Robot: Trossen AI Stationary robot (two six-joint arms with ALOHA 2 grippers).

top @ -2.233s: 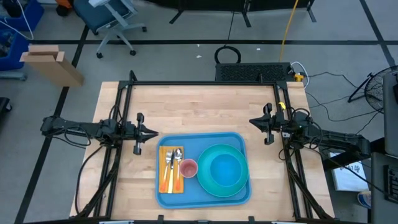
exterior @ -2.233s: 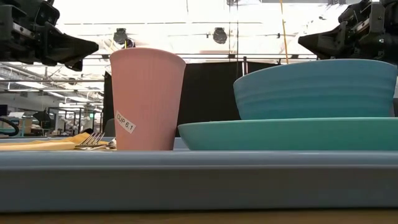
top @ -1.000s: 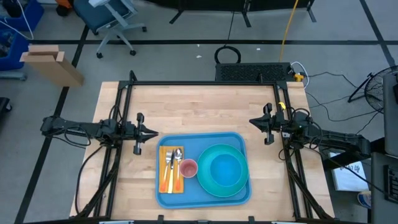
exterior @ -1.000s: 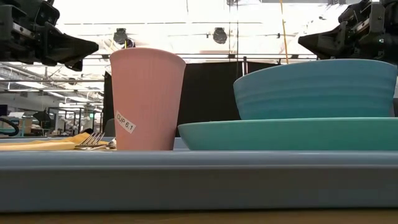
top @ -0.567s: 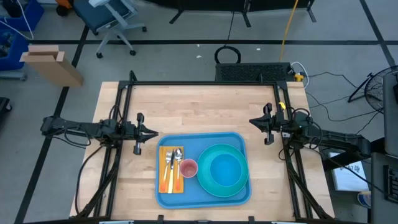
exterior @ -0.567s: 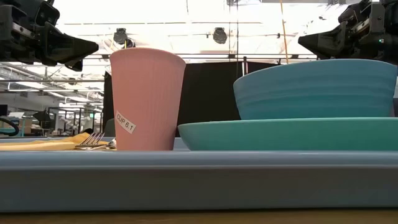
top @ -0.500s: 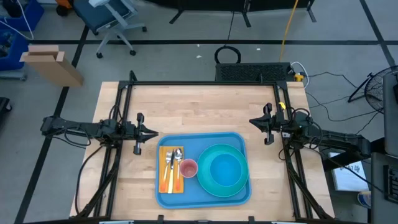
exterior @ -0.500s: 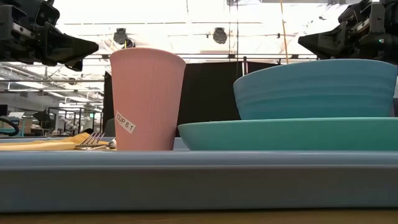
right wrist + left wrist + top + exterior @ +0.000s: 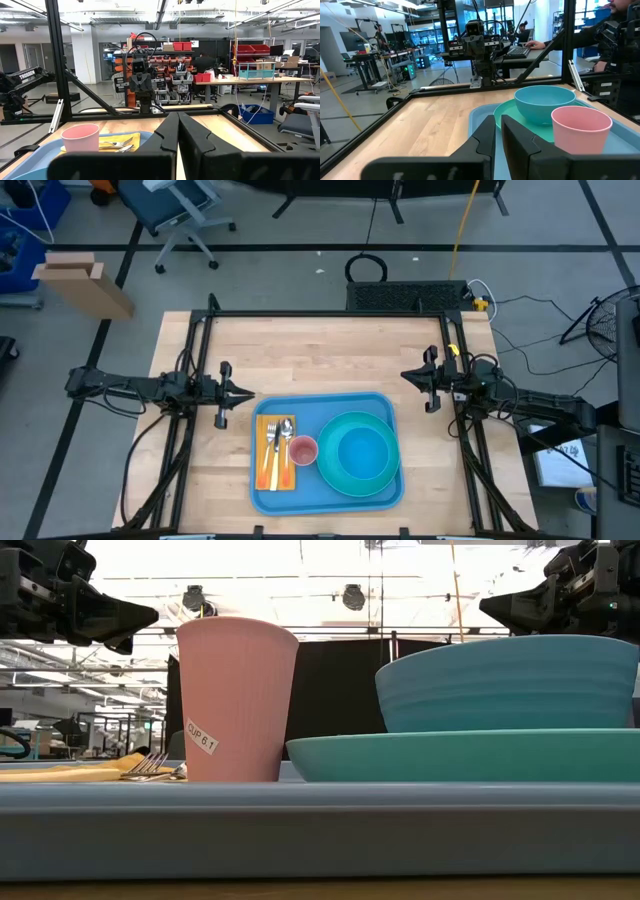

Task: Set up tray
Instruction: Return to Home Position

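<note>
tray point(image 9: 325, 401) 1 | plate point(image 9: 358, 420) 1 | bowl point(image 9: 362, 455) 1 | cup point(image 9: 303, 450) 1 | napkin point(image 9: 261, 432) 1 | utensils point(image 9: 286, 428) 3

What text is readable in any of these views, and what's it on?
"CUP 6.1": white sticker on the pink cup, low view.
"TROSSEN": side of a dark robot arm beyond the table's frame, right wrist view.
White sheet beside the table, high view: print too small to read.
Nothing else is legible.

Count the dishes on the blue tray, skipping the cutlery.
3 on the tray: a pink cup, a teal plate right of it, and a blue bowl sitting on that plate.
</note>
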